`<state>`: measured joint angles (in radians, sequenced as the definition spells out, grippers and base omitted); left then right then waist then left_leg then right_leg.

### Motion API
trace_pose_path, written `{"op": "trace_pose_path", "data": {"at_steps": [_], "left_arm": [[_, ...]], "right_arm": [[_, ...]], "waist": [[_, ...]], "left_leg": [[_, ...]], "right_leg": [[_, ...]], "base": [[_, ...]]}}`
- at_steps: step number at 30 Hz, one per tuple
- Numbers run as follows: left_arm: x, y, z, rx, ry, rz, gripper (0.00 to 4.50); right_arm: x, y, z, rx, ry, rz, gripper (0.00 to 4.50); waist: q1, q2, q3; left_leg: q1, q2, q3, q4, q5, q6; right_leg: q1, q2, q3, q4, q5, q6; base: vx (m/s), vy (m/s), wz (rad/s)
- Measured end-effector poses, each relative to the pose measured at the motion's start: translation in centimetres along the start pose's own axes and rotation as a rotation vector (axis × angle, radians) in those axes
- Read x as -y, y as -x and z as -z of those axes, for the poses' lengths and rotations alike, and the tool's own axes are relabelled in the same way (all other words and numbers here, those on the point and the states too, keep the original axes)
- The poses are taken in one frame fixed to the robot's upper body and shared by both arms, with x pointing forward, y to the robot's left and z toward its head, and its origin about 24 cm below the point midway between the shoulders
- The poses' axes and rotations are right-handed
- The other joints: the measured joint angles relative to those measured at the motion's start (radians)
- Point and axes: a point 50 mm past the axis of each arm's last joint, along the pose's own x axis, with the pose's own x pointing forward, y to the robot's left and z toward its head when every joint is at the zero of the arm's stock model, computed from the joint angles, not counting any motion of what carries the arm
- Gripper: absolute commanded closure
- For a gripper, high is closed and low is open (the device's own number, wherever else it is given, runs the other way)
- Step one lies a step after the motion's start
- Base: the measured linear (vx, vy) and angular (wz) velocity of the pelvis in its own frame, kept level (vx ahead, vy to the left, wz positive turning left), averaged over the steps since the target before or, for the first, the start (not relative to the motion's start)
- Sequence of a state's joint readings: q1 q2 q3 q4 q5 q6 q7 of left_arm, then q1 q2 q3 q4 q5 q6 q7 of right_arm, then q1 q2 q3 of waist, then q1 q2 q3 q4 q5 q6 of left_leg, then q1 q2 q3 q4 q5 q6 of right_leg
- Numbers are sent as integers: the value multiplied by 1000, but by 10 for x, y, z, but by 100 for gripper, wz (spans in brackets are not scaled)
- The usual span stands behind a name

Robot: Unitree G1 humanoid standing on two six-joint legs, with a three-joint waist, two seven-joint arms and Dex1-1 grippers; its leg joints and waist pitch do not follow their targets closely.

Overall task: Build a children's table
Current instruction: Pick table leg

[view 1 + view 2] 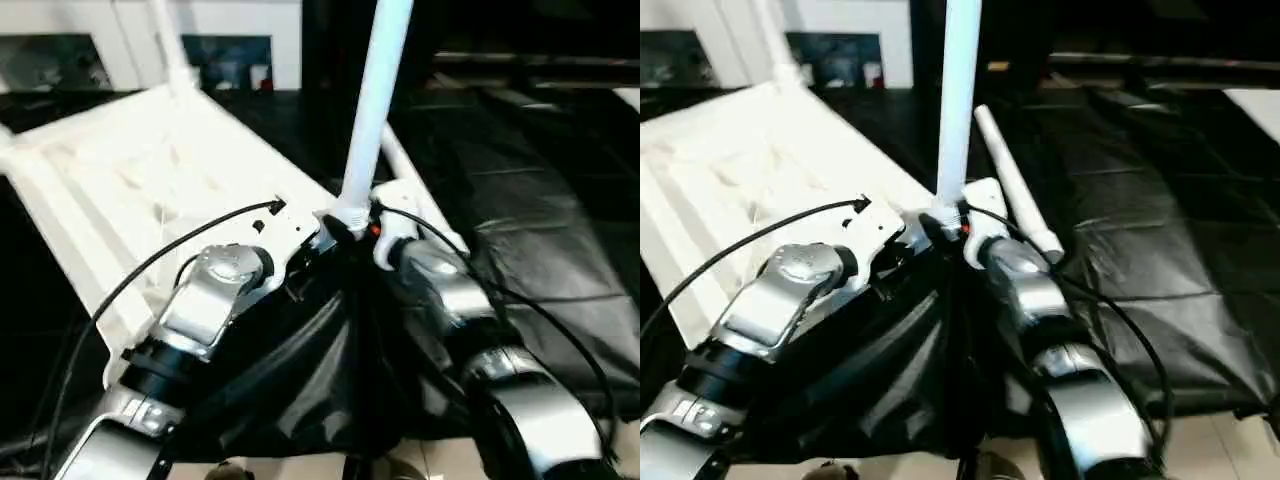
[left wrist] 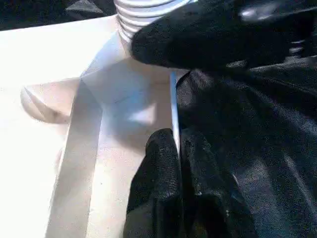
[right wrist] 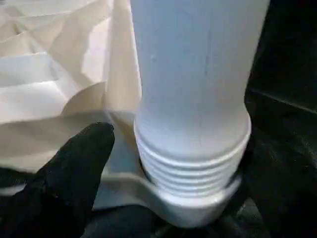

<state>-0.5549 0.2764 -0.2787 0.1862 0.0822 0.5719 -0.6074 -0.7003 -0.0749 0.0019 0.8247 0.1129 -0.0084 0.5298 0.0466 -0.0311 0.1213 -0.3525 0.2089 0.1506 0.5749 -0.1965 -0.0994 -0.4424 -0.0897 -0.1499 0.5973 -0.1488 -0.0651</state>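
Black sheeting [image 1: 560, 250] covers the work surface under the upturned tabletop [image 1: 130, 190].

An upright leg [image 1: 372, 110] stands with its ribbed base in the top's near corner socket [image 3: 193, 203]; another leg [image 1: 1012, 190] lies on the sheeting just beyond the right gripper. The left gripper [image 2: 176, 148] pinches the top's thin edge between its closed fingertips, beside that socket. The right gripper [image 1: 352, 228] sits at the standing leg's base, one black finger [image 3: 69, 178] just beside the threads; whether it grips the leg, I cannot tell.
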Motion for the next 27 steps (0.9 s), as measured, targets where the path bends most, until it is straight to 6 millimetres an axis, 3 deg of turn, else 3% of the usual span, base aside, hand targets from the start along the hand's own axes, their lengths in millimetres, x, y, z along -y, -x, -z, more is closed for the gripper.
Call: {"op": "trace_pose_path", "data": {"at_steps": [2,5,11,16,22,27], "left_arm": [[-1,2,3,5,3,0,450],[-3,4,7,3,18,-3,450],[1,8,14,10,37,18,450],[7,14,24,24,69,16,450],[5,19,29,24,55,31,450],[6,24,32,32,2,130,450]], "right_arm": [[1,10,5,-7,-2,-45,24],[0,20,9,-14,-6,-95,24],[8,43,-8,39,31,-104,24],[12,78,2,13,-18,-30,24],[11,78,7,2,-29,-11,24],[5,77,7,-27,-1,-81,11]], "waist": [[4,0,0],[-3,1,-1],[3,5,-4],[2,19,-18],[-1,22,-21],[19,22,-22]], "left_leg": [[0,1,0,2,0,0],[0,2,1,10,0,0],[2,2,0,16,1,-5],[1,0,2,16,1,-4],[1,0,0,16,1,-4],[0,0,-1,18,1,-4]], "right_leg": [[0,0,0,1,0,0],[1,0,1,3,3,0],[6,0,2,2,5,8],[7,0,4,-2,7,11],[7,2,2,-2,8,12],[7,1,2,-2,8,12]], "base": [[0,0,0],[0,0,0],[0,0,0],[0,0,0],[0,0,0],[0,0,0]]}}
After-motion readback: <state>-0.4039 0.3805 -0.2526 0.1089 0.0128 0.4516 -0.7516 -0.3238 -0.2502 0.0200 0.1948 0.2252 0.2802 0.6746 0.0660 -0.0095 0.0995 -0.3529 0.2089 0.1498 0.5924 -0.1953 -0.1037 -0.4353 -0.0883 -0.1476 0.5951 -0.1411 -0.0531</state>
